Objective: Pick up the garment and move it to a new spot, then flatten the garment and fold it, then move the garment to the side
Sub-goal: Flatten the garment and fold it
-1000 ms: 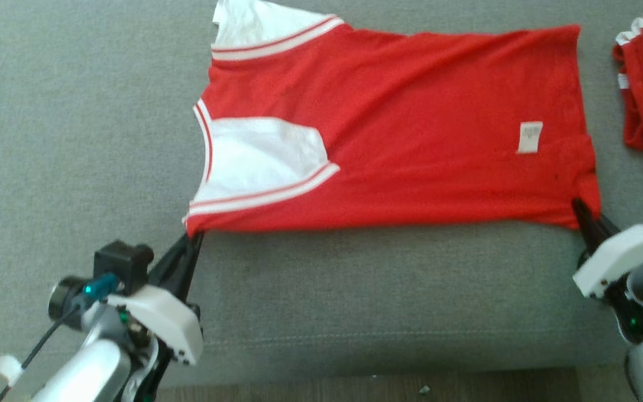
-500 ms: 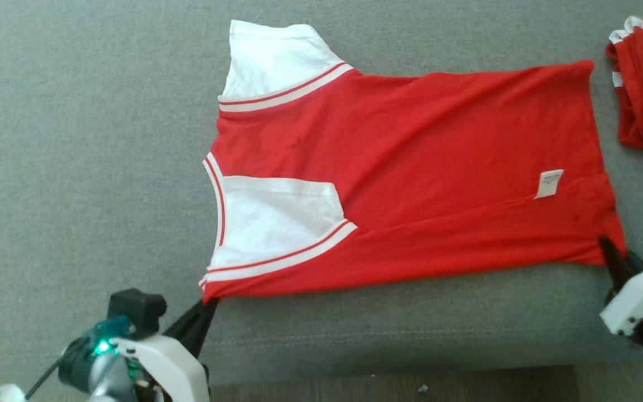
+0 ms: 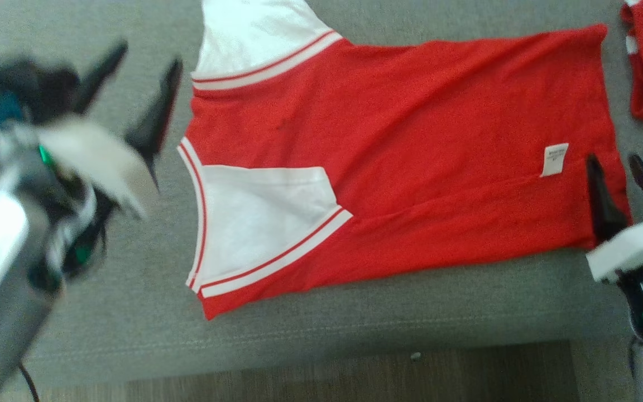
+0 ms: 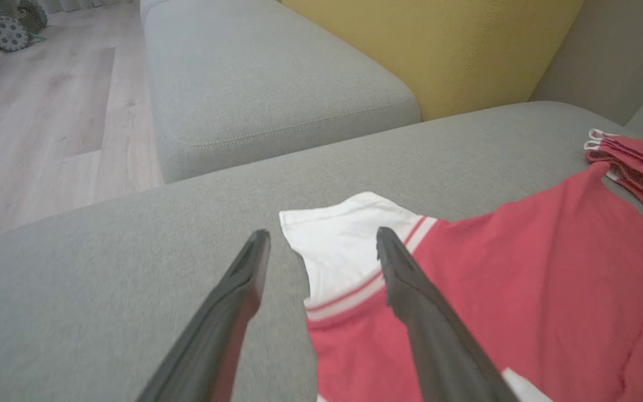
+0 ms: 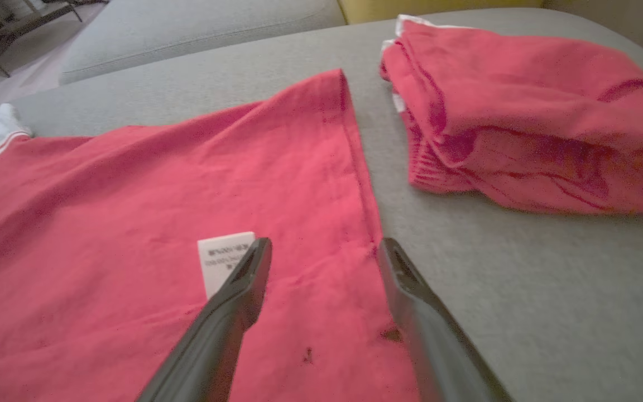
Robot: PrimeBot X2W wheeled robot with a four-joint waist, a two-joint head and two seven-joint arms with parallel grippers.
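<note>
A red garment with white sleeves lies spread flat on the grey sofa seat, collar end to the left, hem to the right. A white care label sits near the hem. My left gripper hovers open beside the far white sleeve, nothing between its fingers. My right gripper stands open over the hem edge, one finger above the red cloth near the label, the other above the bare cushion.
A folded red garment lies on the seat just right of the hem. The seat's front edge and a wood floor run along the bottom of the head view. A second grey cushion and a yellow backrest stand beyond.
Both grippers have opened and let go of the garment's near corners. The left arm has swung up beside the far sleeve, the right has risen over the hem. The camera has shifted.
</note>
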